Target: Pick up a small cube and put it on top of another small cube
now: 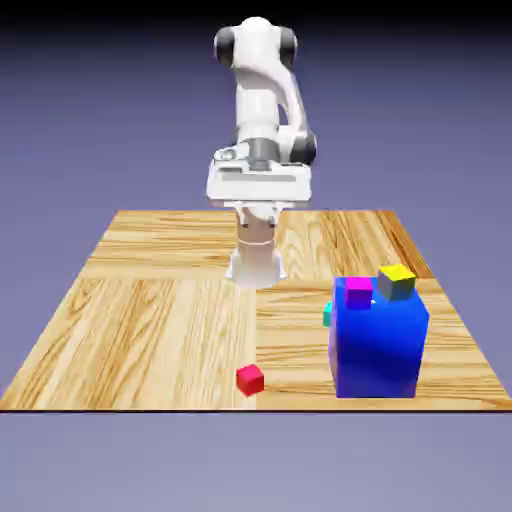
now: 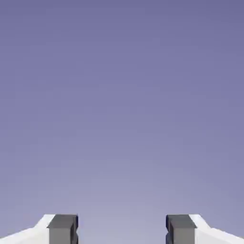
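So in the exterior view the red cube (image 1: 250,380) sits alone on the wooden table (image 1: 150,320) near the front edge, well apart from the gripper (image 1: 258,215), which hangs high up at the back. It's tiny, plain, solid red. The magenta cube (image 1: 359,292) rests on top of the big blue cube (image 1: 378,345), beside a yellow-topped grey cube (image 1: 396,282). The hand view only shows backdrop and two grey fingertips (image 2: 62,228), spread wide, nothing between them.
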Controlling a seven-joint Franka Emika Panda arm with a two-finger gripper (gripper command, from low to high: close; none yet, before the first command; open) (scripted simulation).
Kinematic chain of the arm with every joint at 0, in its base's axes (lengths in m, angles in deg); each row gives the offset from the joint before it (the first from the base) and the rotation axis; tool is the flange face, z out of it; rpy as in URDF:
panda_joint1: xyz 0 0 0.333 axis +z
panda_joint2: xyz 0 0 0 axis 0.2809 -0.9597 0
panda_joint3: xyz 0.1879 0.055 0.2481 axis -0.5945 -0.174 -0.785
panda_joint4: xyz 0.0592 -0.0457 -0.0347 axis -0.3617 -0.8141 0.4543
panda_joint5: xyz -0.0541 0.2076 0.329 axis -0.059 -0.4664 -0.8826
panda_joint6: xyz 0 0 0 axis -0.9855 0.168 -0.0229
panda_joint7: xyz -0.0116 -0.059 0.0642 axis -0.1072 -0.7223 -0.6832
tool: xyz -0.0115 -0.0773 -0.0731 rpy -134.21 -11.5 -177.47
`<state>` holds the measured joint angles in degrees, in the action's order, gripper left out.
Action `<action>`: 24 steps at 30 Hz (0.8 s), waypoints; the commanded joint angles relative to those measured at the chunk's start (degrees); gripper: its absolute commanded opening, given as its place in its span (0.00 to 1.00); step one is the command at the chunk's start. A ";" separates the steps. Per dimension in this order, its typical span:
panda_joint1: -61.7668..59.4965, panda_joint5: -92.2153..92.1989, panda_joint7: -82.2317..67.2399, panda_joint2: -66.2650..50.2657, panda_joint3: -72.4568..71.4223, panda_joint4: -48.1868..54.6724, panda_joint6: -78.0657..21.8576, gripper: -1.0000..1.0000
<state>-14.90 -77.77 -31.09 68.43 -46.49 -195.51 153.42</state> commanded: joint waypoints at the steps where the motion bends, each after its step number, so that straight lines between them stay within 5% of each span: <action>1: 0.60 0.12 -0.99 -2.08 0.57 1.23 -1.42 0.50; 24: 14.38 2.94 -23.62 -49.84 13.64 29.53 -34.12 0.50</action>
<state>-0.52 -74.84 -54.71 18.59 -32.85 -165.98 119.30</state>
